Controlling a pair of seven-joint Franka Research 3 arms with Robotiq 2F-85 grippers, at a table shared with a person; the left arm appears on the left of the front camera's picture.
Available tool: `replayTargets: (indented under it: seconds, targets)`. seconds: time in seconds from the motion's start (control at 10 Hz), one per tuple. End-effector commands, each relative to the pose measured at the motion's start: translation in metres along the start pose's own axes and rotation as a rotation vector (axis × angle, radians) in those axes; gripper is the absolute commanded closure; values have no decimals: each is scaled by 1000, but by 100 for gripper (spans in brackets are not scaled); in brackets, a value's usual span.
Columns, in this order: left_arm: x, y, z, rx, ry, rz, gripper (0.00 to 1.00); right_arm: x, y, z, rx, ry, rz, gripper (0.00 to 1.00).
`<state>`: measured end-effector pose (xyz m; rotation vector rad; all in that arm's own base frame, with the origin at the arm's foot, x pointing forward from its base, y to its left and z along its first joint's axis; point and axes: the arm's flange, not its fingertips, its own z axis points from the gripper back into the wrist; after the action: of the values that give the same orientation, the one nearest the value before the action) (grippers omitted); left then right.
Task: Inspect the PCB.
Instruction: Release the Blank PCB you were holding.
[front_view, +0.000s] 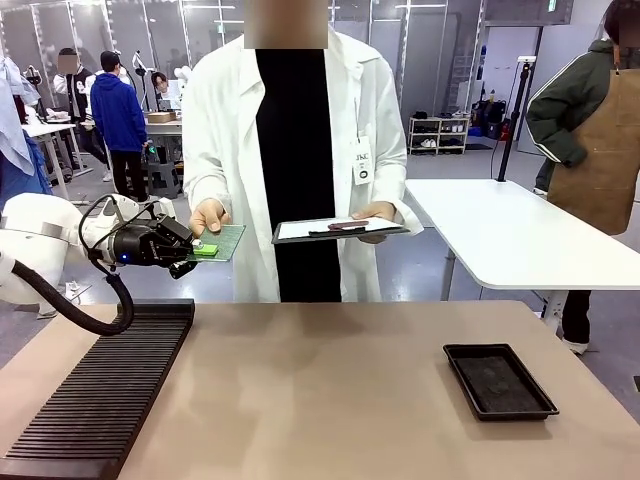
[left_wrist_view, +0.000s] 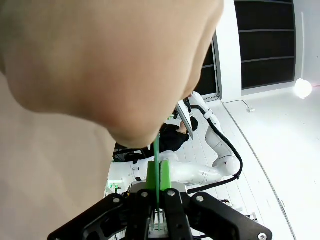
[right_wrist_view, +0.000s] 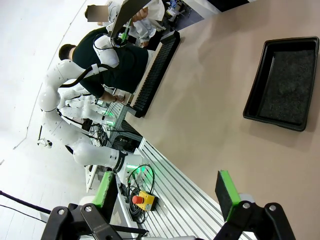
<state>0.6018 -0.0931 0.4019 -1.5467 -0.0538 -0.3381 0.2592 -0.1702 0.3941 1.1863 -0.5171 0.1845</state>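
Left to right, you looked about halfway through to me. The long black rack (front_view: 100, 390) on the left of the bench (front_view: 320, 400) had nothing in its slots. Your left fingers (front_view: 183, 252) were clamped on the near edge of the PCB (front_view: 222, 243), holding it flat in the air, clear of the bench. The person's hand (front_view: 209, 216) gripped its far side at the same time. So picking it up and presenting it seemed done. The actual look-over and putting it somewhere seemed left. I couldn't tell whether the person was taking it or only steadying it. Their other hand held a clipboard (front_view: 340, 230) with a dark pen on it.

Materials-wise, the rack was matte, ribbed and slotted. The board was thin, stiff and green, with a fine dotted face. From your left wrist it showed edge-on as a green sliver (left_wrist_view: 156, 150) pinched between the pads (left_wrist_view: 165, 175). The clipboard carried a white sheet. On the right sat a shallow black tray (front_view: 498, 380) with a raised rim and a grainy-looking floor. Your right fingers (right_wrist_view: 227, 192) were wide apart with nothing between them.
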Motion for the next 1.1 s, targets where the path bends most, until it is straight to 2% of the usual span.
replayTargets:
  seconds: [0.0, 0.8, 0.9, 1.0]
  targets:
    - [0, -2, -2, 11, 2, -2, 97, 1, 0, 1, 7, -13, 20, 0]
    - [0, -2, -2, 11, 2, -2, 97, 1, 0, 1, 7, -13, 20, 0]
    - [0, 0, 0, 0, 0, 0, 59, 1, 0, 1, 7, -13, 20, 0]
    - [0, -1, 0, -15, 6, 11, 59, 1, 0, 1, 7, -13, 20, 0]
